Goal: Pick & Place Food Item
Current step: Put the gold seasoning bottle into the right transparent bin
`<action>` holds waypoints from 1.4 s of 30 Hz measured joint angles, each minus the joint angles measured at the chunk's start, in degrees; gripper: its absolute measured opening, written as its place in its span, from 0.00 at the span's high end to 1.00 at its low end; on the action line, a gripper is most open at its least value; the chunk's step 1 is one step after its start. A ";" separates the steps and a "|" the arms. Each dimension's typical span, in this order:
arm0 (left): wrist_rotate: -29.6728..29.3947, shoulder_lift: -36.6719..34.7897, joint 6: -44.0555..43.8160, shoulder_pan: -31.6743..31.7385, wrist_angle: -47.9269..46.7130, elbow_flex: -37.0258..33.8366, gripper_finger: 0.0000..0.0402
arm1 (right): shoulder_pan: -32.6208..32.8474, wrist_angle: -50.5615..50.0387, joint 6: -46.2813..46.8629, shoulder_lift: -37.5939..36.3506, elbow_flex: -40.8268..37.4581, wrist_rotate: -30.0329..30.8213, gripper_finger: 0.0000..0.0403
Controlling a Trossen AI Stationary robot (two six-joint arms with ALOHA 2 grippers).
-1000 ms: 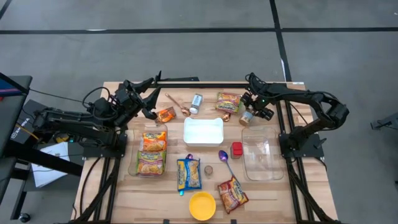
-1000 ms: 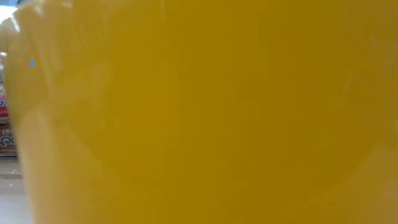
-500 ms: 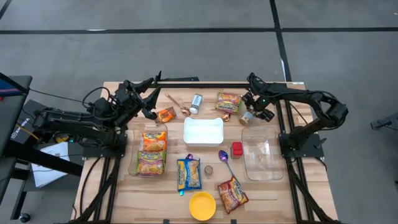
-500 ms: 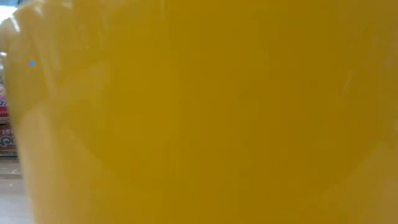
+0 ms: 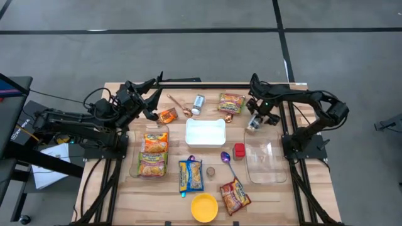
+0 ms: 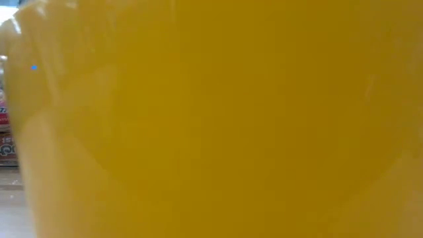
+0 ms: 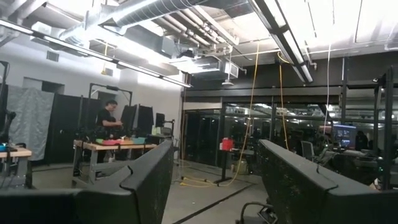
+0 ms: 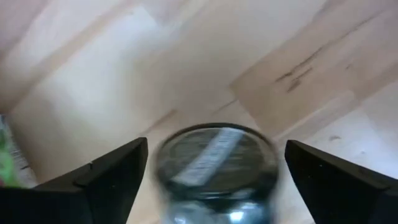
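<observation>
A small round can with a silvery top (image 8: 214, 163) stands on the wood at the table's far right (image 5: 252, 124). My right gripper (image 8: 216, 149) points down over it (image 5: 257, 118), open. One dark finger stands on either side of the can with a narrow gap to each. My left gripper (image 5: 151, 100) waits raised at the far left, tilted upward; in its wrist view (image 7: 214, 180) its fingers are apart with only the room between them.
A clear tub (image 5: 264, 160) sits just near-side of the can, a red block (image 5: 239, 150) beside it. A white tray (image 5: 205, 132) is at centre. Snack and noodle packets (image 5: 230, 103) (image 5: 154, 154) lie around. A yellow bowl (image 5: 204, 207) at the near edge fills the low view (image 6: 211, 119).
My right gripper has opened and let go of the can. The can showed its brown side under the fingers; now it sits slightly closer to the near edge with its silvery top up.
</observation>
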 joint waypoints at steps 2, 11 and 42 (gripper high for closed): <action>0.00 0.00 0.00 0.00 -0.01 0.00 0.44 | 0.00 -0.01 -0.17 -0.02 0.04 0.03 0.08; 0.25 0.00 0.00 0.00 0.00 0.00 0.44 | 0.00 0.25 -0.26 -0.11 0.08 0.07 0.08; 0.52 0.00 0.00 0.00 0.00 0.00 0.44 | 0.00 5.26 3.17 -0.24 0.23 1.66 0.34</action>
